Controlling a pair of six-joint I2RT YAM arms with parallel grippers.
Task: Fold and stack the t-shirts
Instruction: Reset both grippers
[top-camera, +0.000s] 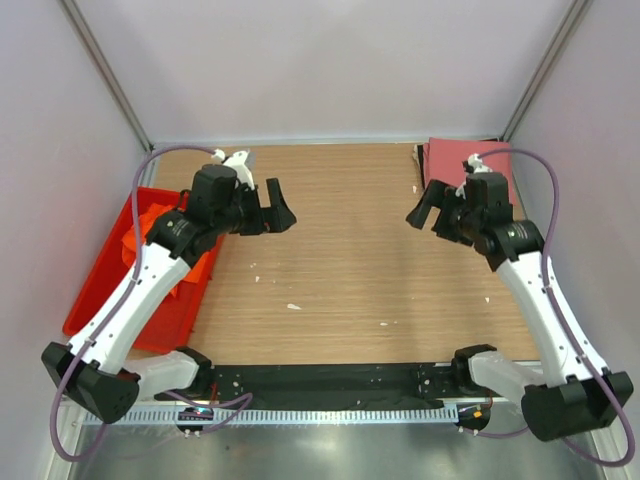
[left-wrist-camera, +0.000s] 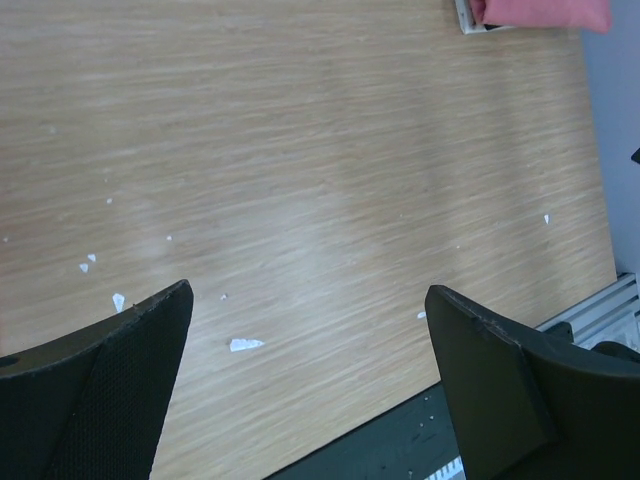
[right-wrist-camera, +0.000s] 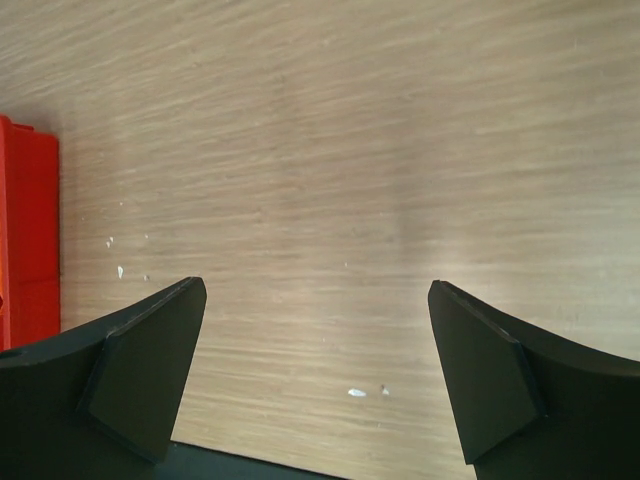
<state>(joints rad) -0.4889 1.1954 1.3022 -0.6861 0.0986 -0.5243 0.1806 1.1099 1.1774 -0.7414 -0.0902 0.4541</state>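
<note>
A dusty rose-red t-shirt (top-camera: 447, 160) lies folded flat at the table's back right corner; its edge also shows in the left wrist view (left-wrist-camera: 540, 12). A bright orange t-shirt (top-camera: 150, 214) lies crumpled in the red tray (top-camera: 100, 295) on the left. My left gripper (top-camera: 270, 212) hovers over bare wood right of the tray, open, with nothing between its fingers (left-wrist-camera: 120, 390). My right gripper (top-camera: 428, 208) hangs open and empty in front of the rose-red shirt, facing the left one. The right wrist view shows only wood between the right fingers (right-wrist-camera: 500, 380).
The wooden tabletop (top-camera: 340, 260) carries small white specks. The tray's red wall (right-wrist-camera: 25, 230) shows at the left of the right wrist view. A black strip (top-camera: 330, 380) runs along the near edge between the arm bases. Grey walls enclose the table.
</note>
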